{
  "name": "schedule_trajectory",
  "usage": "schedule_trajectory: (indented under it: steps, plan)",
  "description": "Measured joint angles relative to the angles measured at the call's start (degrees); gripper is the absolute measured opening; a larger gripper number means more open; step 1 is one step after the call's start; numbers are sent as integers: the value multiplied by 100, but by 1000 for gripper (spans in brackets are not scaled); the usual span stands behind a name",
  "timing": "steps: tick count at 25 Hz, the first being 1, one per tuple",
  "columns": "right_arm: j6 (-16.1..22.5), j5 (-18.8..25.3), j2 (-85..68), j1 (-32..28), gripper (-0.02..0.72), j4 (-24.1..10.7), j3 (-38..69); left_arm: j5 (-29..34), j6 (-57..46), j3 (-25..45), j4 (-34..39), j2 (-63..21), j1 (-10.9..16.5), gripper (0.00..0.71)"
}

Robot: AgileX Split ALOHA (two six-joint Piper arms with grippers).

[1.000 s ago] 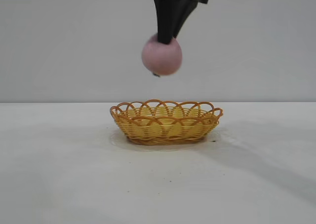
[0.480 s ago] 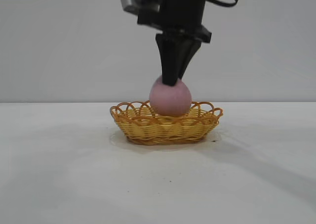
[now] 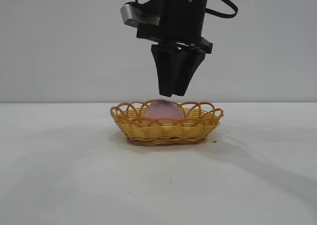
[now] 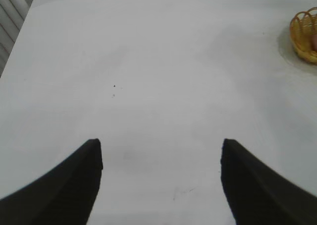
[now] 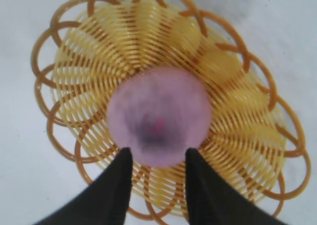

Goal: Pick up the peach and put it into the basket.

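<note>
Peach (image 3: 163, 111) seated in basket (image 3: 198, 128) | right gripper (image 3: 172, 92) released, held just above | left gripper (image 4: 161, 153) spread, parked aside.

Peach (image 3: 162, 111) blurred, mostly behind basket (image 3: 167, 128) rim, basket cut off (left wrist), stem-end mark perhaps.

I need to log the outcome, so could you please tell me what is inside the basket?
The peach lies in the basket, below the open right claw. The weave under it is covered.
</note>
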Motion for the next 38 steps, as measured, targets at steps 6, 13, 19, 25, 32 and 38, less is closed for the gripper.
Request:
schedule_trajectory:
  steps: [6,13,19,25,32,38]
  plan:
    - [79,0,-60,-11,258,-192,-92,0,0,0,0,0,0,444]
    - [392,0,-82,-542,258,-488,-680,0,2,0,0,0,0,444]
    - [658,10,-82,-1396,258,-562,-792,0,2,0,0,0,0,444]
    - [817,10,-82,-2317,258,-586,-792,0,2,0,0,0,0,444]
    - [1022,10,-82,-3194,258,-608,-792,0,2,0,0,0,0,444]
    - [1001,20,-222,-3307,258,-648,-792,0,2,0,0,0,0,444]
